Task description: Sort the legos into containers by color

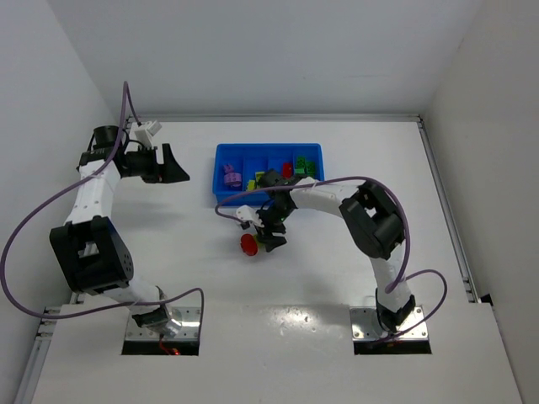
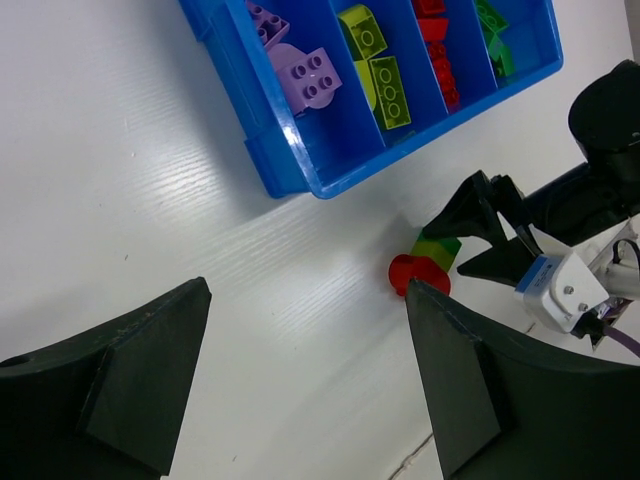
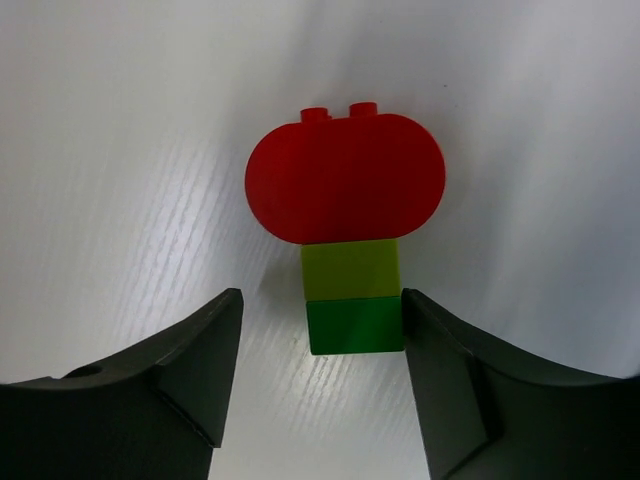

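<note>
Red, yellow-green and green bricks make one lego stack [image 3: 345, 250], lying on the worktop [image 3: 120, 150] near the blue tray [image 2: 300, 175], between the spread fingers [image 3: 190, 370] of the right claw [image 3: 322, 296]. The left claw [image 2: 308, 288] is spread too.

left arm [image 1: 91, 204] is up on the left side, left gripper [image 1: 178, 167] wide open and facing right; right arm [image 1: 370, 220] curls inward, right gripper [image 1: 269, 237] low with jaws apart
</note>
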Tool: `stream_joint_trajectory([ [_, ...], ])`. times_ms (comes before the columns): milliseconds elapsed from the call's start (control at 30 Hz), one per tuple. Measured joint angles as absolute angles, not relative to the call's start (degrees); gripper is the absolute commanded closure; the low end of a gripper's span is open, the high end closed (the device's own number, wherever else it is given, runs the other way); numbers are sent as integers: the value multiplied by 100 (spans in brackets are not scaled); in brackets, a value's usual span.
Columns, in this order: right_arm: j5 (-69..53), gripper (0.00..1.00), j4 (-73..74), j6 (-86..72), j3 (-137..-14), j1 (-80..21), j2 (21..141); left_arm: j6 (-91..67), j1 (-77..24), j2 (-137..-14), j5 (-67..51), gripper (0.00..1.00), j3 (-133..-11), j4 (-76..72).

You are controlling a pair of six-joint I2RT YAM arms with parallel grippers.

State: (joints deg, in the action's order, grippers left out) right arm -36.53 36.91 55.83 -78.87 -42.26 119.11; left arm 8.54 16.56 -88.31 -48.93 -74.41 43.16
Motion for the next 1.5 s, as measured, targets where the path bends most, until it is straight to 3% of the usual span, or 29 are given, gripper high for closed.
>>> stream_joint_trajectory([
  [333,-3559,83,3439,5266,-7889,-4222,11902,895,1645,-8844,-5135,18,-7338,4283],
  [567,-3317,87,3277,4744,-7277,-4056,10833,1697,1260,-8927,-6025,14,-6812,5037],
  [867,-2860,90,2641,3977,-7054,-3999,8781,3594,73,-10425,-6646,14,-7074,7041],
  [1200,-2692,90,2589,3800,-6761,-4075,8659,3704,-718,-10442,-7083,12,-8322,7404],
  [1500,-2685,90,2576,3767,-6788,-4174,8755,3489,-1173,-10586,-7107,12,-8447,7251],
])
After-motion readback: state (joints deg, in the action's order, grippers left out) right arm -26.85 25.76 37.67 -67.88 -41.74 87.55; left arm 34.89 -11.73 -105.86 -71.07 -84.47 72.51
